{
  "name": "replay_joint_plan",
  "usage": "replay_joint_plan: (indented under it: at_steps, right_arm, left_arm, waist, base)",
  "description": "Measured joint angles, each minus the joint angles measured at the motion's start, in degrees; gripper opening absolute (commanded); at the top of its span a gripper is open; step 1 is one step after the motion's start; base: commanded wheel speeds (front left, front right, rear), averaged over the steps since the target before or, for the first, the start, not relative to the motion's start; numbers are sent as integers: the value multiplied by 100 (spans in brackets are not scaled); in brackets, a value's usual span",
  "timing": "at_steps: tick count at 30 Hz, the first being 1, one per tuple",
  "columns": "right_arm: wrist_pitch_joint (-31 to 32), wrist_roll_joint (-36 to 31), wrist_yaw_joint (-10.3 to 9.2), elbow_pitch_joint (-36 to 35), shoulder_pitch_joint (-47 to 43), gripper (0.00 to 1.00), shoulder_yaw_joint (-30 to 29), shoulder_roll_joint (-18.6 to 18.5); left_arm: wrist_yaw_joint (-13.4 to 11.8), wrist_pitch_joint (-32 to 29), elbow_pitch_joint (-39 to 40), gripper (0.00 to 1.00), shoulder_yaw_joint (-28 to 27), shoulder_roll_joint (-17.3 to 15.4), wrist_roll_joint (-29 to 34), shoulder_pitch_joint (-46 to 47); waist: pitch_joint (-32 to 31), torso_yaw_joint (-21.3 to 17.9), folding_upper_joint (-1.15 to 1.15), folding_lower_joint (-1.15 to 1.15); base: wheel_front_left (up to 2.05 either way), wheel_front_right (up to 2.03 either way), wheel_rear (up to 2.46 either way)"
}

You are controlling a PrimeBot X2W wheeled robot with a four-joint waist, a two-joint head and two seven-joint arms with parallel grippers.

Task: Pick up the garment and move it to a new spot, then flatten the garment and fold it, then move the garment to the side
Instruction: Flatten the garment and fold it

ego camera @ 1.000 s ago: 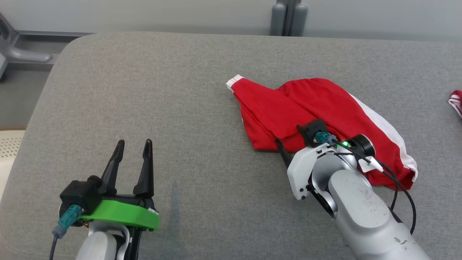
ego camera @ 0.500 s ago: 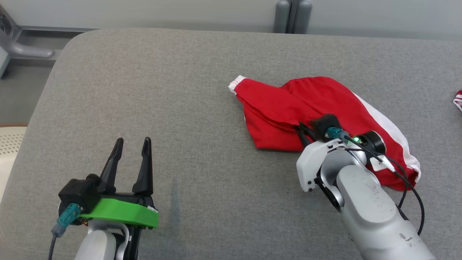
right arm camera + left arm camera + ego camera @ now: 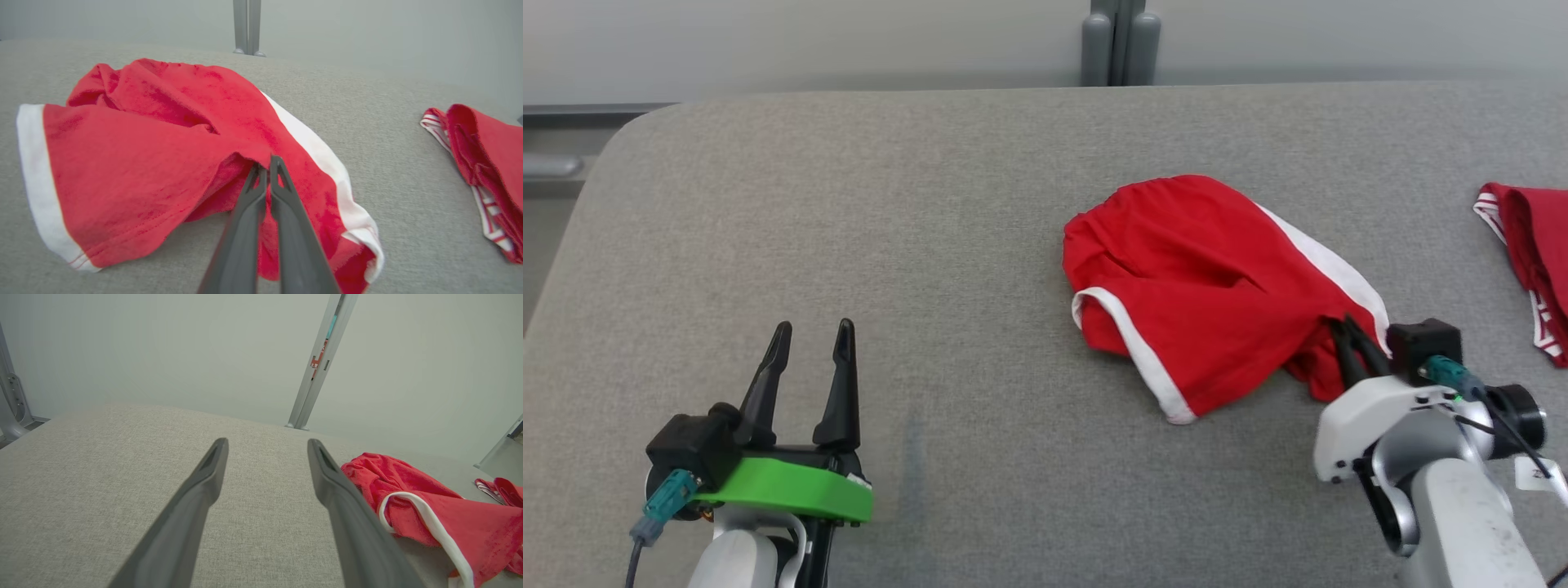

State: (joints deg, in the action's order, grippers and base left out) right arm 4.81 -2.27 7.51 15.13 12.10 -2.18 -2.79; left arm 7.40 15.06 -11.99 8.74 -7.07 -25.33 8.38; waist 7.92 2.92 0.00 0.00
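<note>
Currently, red fabric shorts w/ white trim (image 3: 1209, 286) are pinched at a bunched edge by right gripper (image 3: 1342, 328), fingers clamped tight on cloth. Shorts are spread centre-right on grey fabric tabletop (image 3: 849, 204). Left gripper (image 3: 810, 331) is held agape, empty, well apart.

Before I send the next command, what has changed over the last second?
The right gripper shut its fingers on the garment and dragged it to the robot's right. The cloth bunched up and a white hem now lies on top. The head camera also swung right, bringing more of the second garment into view. The left gripper stayed open over the table.
</note>
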Motion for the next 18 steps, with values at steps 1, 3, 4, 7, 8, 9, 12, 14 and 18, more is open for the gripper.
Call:
replay_joint_plan:
  at_steps: [1,3,4,7,8,9,12,14,18]
  right_arm:
    - [64,-60,0,-197,-93,0,-149,2]
    - [127,-175,0,-498,-227,0,-452,-1]
    - [133,-257,0,-630,-270,0,-602,-1]
    - [141,-549,0,-843,-282,0,-1011,-7]
    - [124,-619,0,-872,-291,0,-1141,-1]
    - [114,-684,0,-872,-290,0,-1258,-1]
    - [40,-916,0,-856,-270,0,-1648,-4]
    - [-40,-909,0,-781,-224,100,-1828,-2]
    - [-177,-1002,0,-611,-83,100,-1945,0]
  left_arm:
    - [0,0,-2,100,9,-5,1,-3]
    - [0,5,1,100,21,-8,1,-2]
    - [0,5,2,100,30,-8,1,-1]
    - [0,7,22,100,41,-8,11,1]
    - [0,7,22,100,42,-8,25,2]
    - [0,7,23,100,44,-7,25,3]
    - [0,5,22,100,56,-8,52,4]
    - [0,7,16,100,65,-9,68,4]
    - [0,7,-11,100,93,-16,69,4]
  waist:
    - [-4,-54,0,0]
    - [-9,-148,0,0]
    - [-11,-196,0,0]
    - [-17,-309,0,0]
    - [-20,-338,0,0]
    - [-24,-356,0,0]
    - [-53,-382,0,0]
    - [-67,-380,0,0]
    - [-83,-360,0,0]
  base:
    - [0,0,0]
    - [0,0,0]
    - [0,0,0]
    - [0,0,0]
    - [0,0,0]
    - [0,0,0]
    - [0,0,0]
    - [0,0,0]
    - [0,0,0]
